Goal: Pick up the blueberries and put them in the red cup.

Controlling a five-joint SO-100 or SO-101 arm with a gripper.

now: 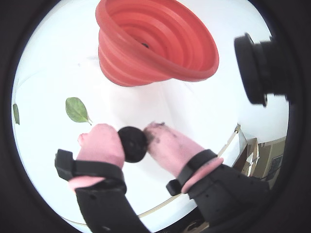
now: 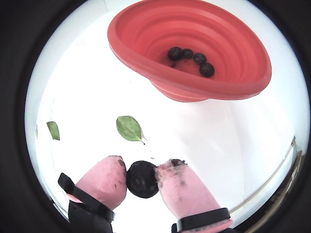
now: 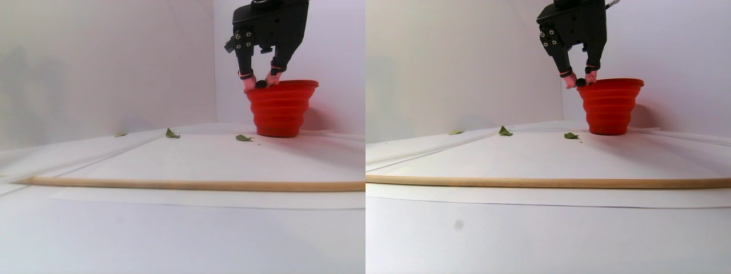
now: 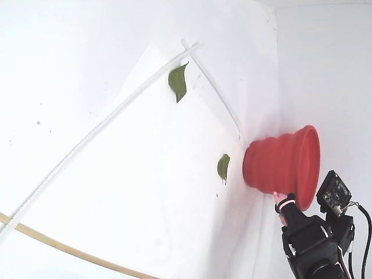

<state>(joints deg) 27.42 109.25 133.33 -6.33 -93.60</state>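
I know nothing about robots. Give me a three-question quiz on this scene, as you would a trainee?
1. True or false: the pincer is empty.
2. How many blueberries already lie inside the red cup in a wrist view?
3. The green leaf nearest the cup lies: A) inside the cup, B) on the white table, C) between the pink fingertips.

Key: 1. False, it grips a blueberry. 2. Four. 3. B.
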